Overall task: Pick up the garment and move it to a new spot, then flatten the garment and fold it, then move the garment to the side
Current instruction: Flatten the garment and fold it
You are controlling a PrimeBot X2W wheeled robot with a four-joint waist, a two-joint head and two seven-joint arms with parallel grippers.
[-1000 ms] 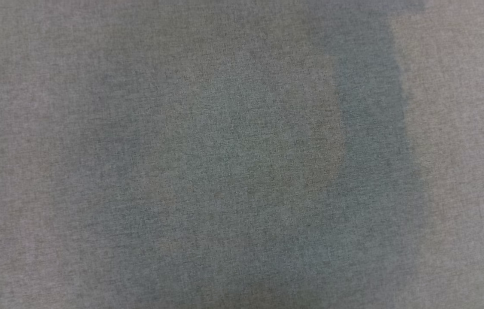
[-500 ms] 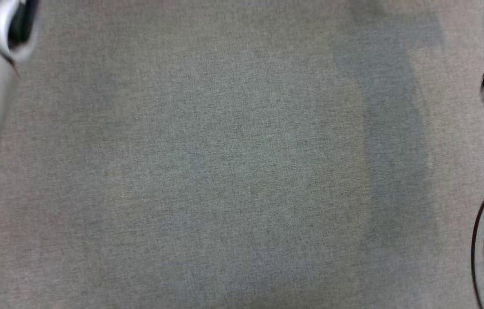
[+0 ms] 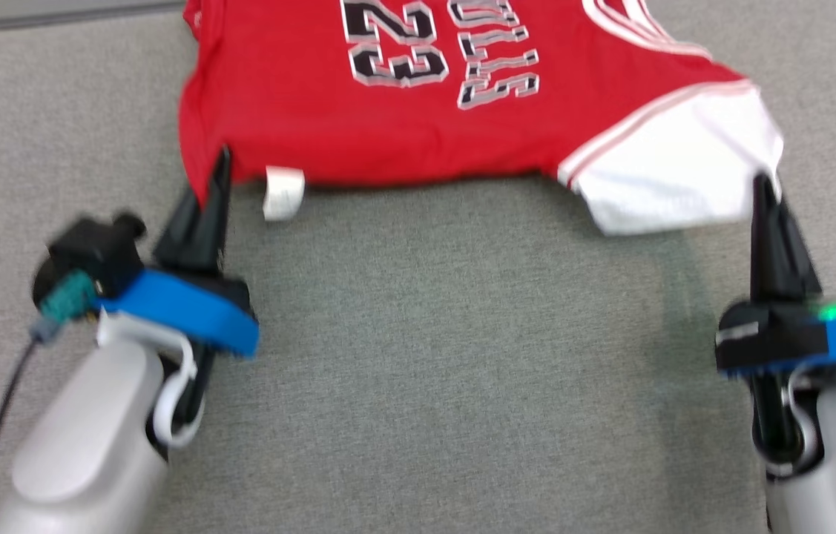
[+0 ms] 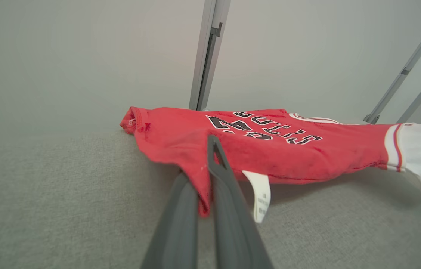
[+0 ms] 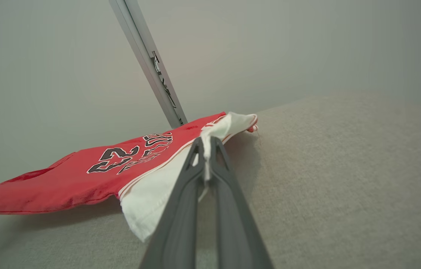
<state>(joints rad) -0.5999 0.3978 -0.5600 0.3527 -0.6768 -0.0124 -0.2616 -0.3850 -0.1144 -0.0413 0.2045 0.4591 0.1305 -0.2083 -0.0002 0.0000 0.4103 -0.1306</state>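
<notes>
Red jersey (image 3: 418, 111) was strung between both grippers. Near edge was lifted off grey cloth surface (image 3: 462, 356), far end seemed to rest on it. Left gripper (image 3: 221, 165) was pinched tight on red hem corner, just beside white tag (image 3: 282, 191). Right gripper (image 3: 761, 185) was clamped on edge of white sleeve (image 3: 677, 178). Pick-up looked done. Carrying to new spot or spreading out, couldn't tell which tbh. Flattening, folding and shifting aside were all left to do.

red jersey (image 3: 403, 126): black white-edged number "23" (image 3: 392, 37), sideways at 12 o'clock in the head view; word (image 3: 499, 74) beside it, apparently "bulls"; white tag (image 3: 283, 191), print unreadable.
</notes>
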